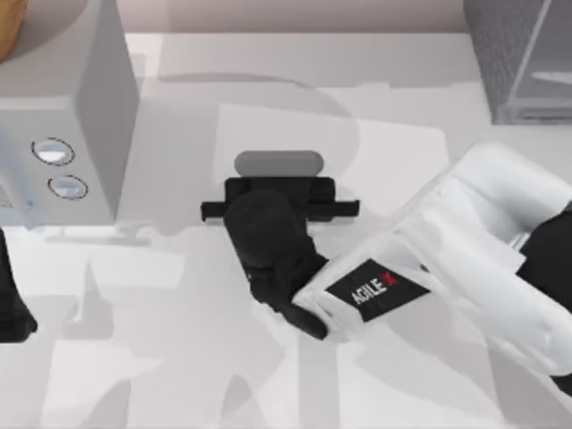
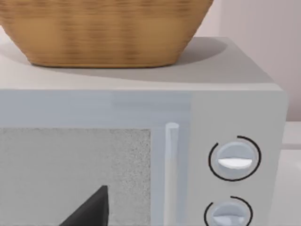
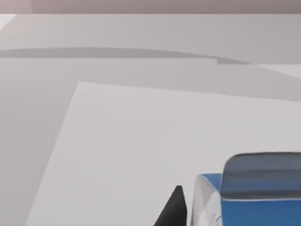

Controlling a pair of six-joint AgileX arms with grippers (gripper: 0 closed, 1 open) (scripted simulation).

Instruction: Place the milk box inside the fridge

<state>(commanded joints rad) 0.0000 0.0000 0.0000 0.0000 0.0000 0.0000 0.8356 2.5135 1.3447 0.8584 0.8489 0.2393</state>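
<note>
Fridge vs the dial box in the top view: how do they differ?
The fridge is dark grey and speckled, at the table's far right; the dial box is plain light grey, at the far left. The dial box carries two round dials on its front and a wicker basket on top; the fridge has a pale framed glassy panel and no dials. Both are boxy appliances standing along the table's far side.

Wicker basket [image 2: 106, 30] atop two-dial microwave [image 2: 141, 155]

"AGILEX" in white and red on black label, right arm [image 1: 447, 259]
</note>
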